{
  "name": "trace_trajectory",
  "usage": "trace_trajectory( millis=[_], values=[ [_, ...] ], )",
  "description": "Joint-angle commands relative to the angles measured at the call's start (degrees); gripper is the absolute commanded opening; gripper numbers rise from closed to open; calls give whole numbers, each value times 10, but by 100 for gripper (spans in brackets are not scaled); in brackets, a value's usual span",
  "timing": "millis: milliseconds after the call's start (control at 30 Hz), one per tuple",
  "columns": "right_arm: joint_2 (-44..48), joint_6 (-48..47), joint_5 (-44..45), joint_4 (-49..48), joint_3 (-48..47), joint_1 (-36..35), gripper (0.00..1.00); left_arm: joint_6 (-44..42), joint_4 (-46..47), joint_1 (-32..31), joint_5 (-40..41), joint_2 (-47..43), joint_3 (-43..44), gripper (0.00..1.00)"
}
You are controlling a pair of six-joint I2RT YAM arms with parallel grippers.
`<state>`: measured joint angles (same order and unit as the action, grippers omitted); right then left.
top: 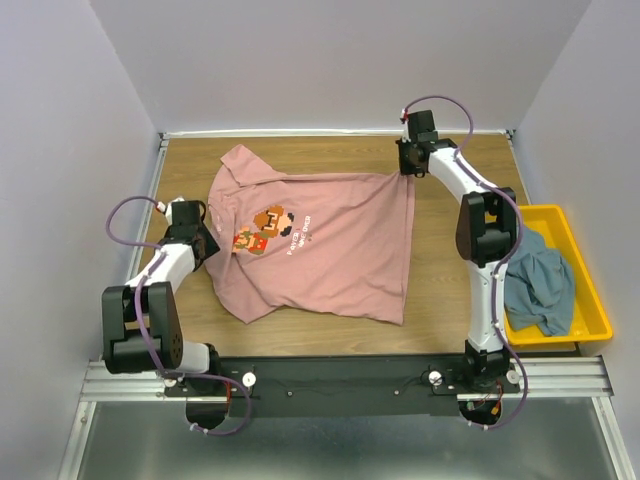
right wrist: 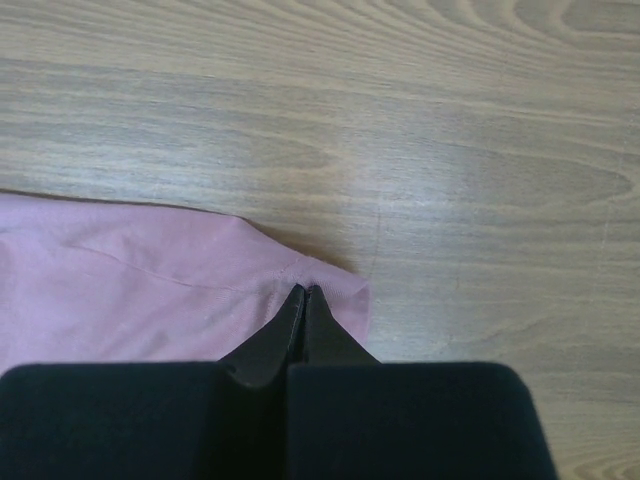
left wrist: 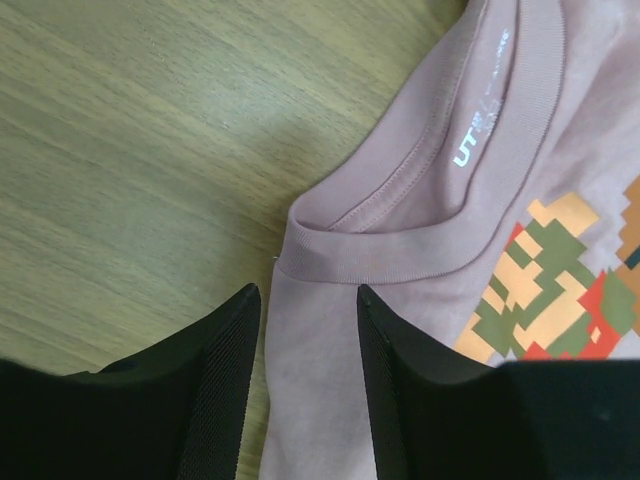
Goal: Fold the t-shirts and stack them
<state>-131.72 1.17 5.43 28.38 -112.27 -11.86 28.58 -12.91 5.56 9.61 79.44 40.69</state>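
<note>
The pink t-shirt (top: 320,240) is lying spread on the worktop (top: 440,290), with white "UT" showing inside its collar (left wrist: 400,258). I'm watching the left end effector (left wrist: 308,292) sitting apart beside that collar, while the right end effector (right wrist: 303,292) is clamping a far corner. The blue-grey t-shirt (top: 540,285) is lying in the yellow bin (top: 592,305).

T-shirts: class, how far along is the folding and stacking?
Done: nothing folded; the pink shirt lies spread on the table. In hand: right hand shut on its corner, left hand open at its collar. Left: folding it, then the blue-grey shirt in the bin.
</note>
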Motion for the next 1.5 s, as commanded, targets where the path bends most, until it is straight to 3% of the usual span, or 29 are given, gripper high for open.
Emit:
trace_trajectory(
  millis=[0, 133, 267, 333, 367, 467, 700, 1133, 1333, 1367, 1433, 1467],
  values=[
    [-18, -6, -15, 0, -22, 6, 1, 3, 9, 6, 15, 38, 4, 50],
    [-18, -6, -17, -1, -21, 7, 1, -3, 17, 6, 16, 73, 17, 50],
    [-16, -6, -15, -1, -16, 9, 1, -6, 13, 6, 14, 100, 26, 43],
    [-15, -6, -14, -3, -14, 11, 1, -7, 17, 6, 17, 104, 20, 33],
    [-15, -6, -12, -3, -13, 14, 1, -8, 15, 7, 19, 106, 24, 21],
    [-16, -7, -7, -6, -14, 22, 1, -12, -2, 7, 39, 109, 32, 0],
    [-22, -26, 4, -7, -33, 68, 1, -16, -41, 35, 110, 72, 40, 0],
    [-55, -29, -33, -9, -128, 102, 1, -29, -19, 60, 33, 68, 44, 0],
    [-125, -35, -11, -9, -237, 103, 2, -41, -7, 54, 11, 79, 81, 0],
    [-133, -23, -3, -10, -247, 102, 6, -41, -6, 52, 8, 84, 88, 0],
    [-132, 7, 15, -9, -260, 102, 33, -38, -2, 47, -2, 100, 113, 0],
    [-122, 17, 13, -9, -249, 102, 33, -37, -2, 45, -6, 106, 124, 0]
  ],
)
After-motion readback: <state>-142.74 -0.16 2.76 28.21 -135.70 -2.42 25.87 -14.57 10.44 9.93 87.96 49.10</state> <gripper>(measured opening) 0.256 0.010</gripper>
